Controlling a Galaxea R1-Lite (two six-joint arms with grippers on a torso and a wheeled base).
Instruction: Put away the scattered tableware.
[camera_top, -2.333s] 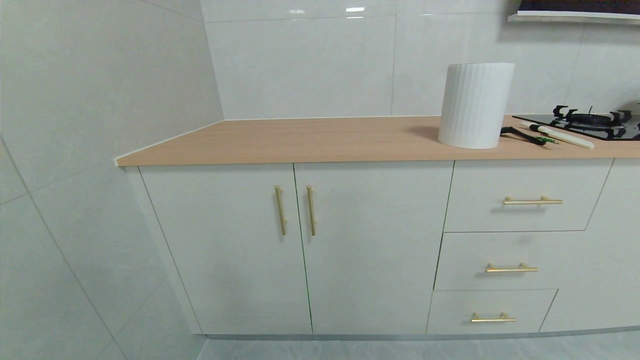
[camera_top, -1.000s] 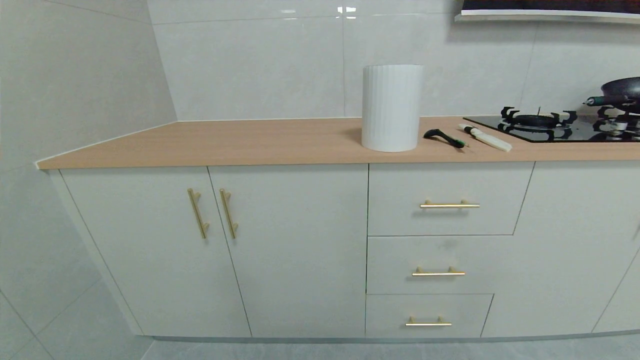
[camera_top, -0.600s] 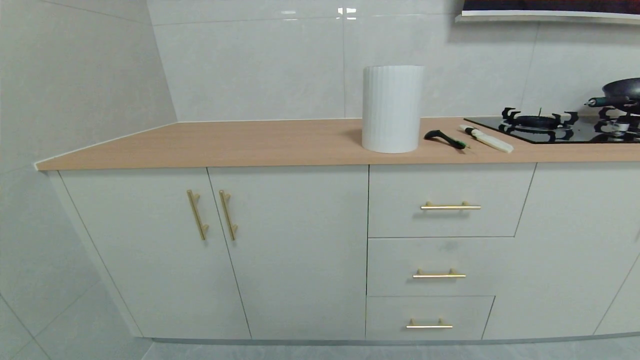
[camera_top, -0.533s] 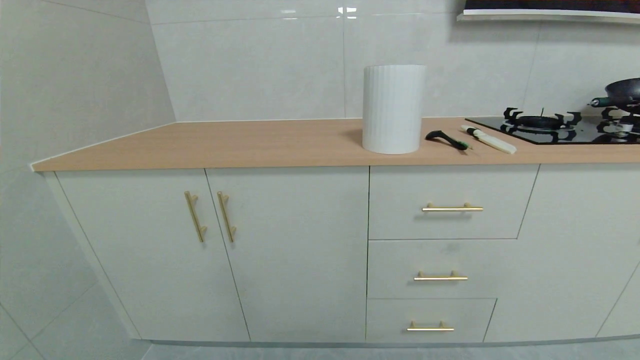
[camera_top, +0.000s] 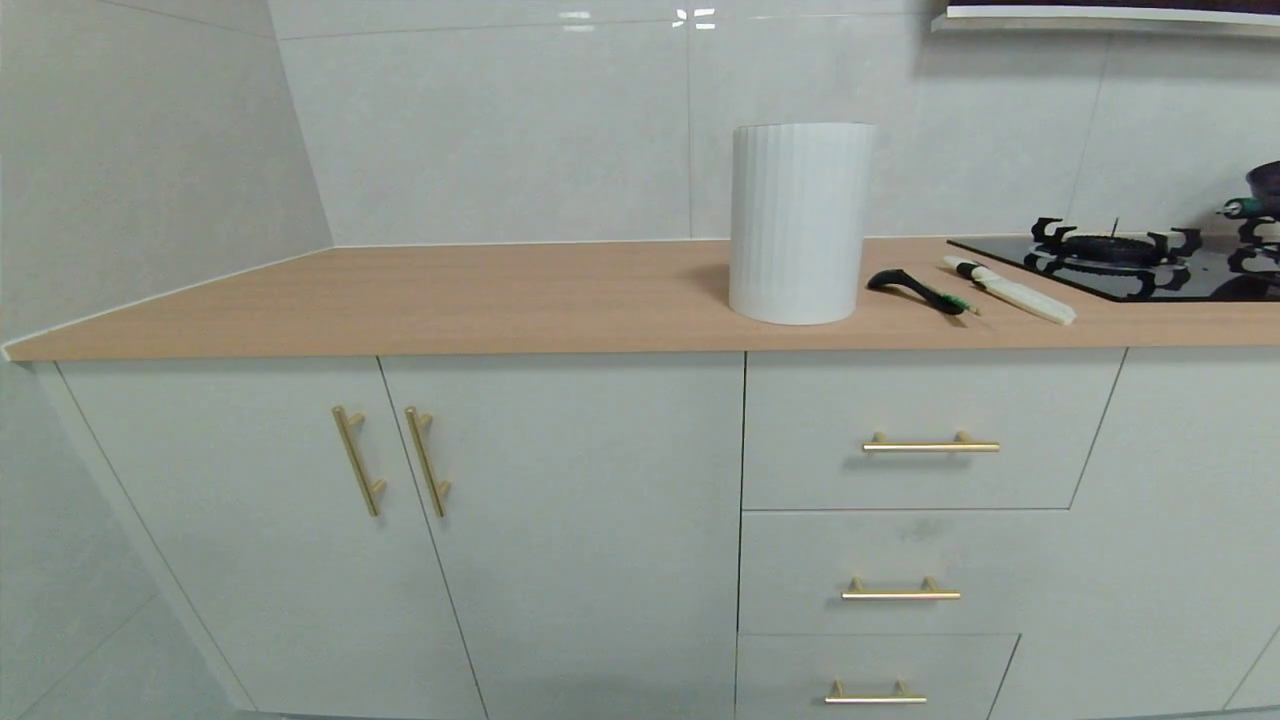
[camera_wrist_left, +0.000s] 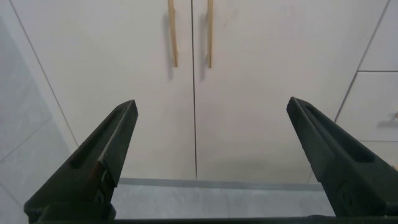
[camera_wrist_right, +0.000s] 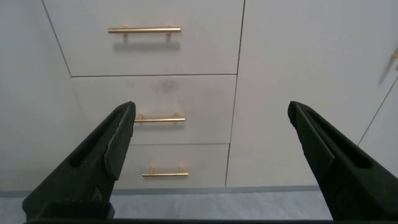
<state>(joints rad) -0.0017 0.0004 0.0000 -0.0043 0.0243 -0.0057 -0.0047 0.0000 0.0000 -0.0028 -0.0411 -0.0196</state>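
White ribbed holder (camera_top: 797, 222) upright on bench (camera_top: 450, 300), near the front edge. Between it and the hob (camera_top: 1120, 262) lie a black utensil (camera_top: 915, 291) and a white utensil (camera_top: 1010, 290) — both flat, close but apart. Left pincer (camera_wrist_left: 210, 106) released, fingers wide, low before the double doors (camera_wrist_left: 261, 93). Right pincer (camera_wrist_right: 210, 107) released too — facing the drawers (camera_wrist_right: 155, 56). Both grasp nothing.

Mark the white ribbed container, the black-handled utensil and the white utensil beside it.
white ribbed container (camera_top: 797, 225), head view, mid side wall.
black-handled utensil (camera_top: 902, 283), head view, black handle.
white utensil (camera_top: 1012, 293), head view, mid length.
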